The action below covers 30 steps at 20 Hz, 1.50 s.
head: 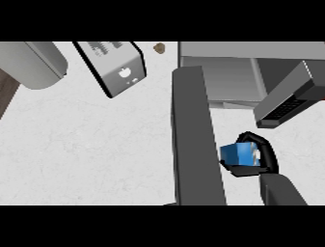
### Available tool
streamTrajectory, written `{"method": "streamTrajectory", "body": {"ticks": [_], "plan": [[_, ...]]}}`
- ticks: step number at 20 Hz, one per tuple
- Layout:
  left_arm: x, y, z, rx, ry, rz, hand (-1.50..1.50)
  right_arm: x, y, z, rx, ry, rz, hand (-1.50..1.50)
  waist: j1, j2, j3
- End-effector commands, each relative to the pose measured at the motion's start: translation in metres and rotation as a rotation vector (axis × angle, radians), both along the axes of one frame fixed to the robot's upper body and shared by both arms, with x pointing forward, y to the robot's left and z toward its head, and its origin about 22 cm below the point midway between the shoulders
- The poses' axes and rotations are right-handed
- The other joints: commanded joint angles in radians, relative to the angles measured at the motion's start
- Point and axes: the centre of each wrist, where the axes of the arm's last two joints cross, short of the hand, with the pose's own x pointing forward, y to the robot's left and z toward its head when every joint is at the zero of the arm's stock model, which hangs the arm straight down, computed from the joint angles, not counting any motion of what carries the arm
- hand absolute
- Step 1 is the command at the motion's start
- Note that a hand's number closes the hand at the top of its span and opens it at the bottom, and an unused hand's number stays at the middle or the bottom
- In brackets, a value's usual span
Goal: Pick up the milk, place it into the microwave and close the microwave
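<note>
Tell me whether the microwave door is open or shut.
Open. The microwave shows its bare cavity, and its dark door swings out over the counter beside the right hand holding the milk.

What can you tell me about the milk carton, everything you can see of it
The milk is a small blue carton with a pale patch on its right face. It shows boxy and slightly tilted, held by the right hand, whose black fingers curl round its top, right side and underside. It sits in front of the open microwave, beside its dark door, not yet inside.
</note>
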Motion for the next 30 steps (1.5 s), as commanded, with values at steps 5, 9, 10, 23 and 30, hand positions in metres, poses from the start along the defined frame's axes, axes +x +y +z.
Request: {"method": "streamTrajectory", "body": {"ticks": [5, 9, 10, 23, 30], "plan": [[0.002, -0.010, 0.006, -0.028, -0.036, -0.024, -1.50, 0.054, 0.028, 0.036, -0.071, -0.135, -0.004, 1.50, -0.001, 0.001, -0.001], [-0.002, -0.017, 0.009, -0.012, -0.026, -0.023, -1.50, 0.070, 0.045, 0.047, -0.071, -0.133, 0.007, 1.50, -0.004, 0.000, -0.001], [0.000, 0.003, 0.015, 0.000, -0.027, -0.033, -1.50, 0.081, 0.008, 0.064, -0.077, -0.145, -0.029, 1.50, 0.006, 0.005, 0.000], [0.021, 0.007, 0.010, 0.003, -0.051, -0.068, -1.50, 0.138, 0.005, 0.133, -0.166, -0.097, -0.046, 1.50, 0.043, 0.026, 0.001], [0.030, 0.006, 0.014, 0.006, -0.078, -0.093, -1.50, 0.149, 0.001, 0.153, -0.375, -0.135, -0.184, 1.50, 0.077, 0.043, 0.002]]}}
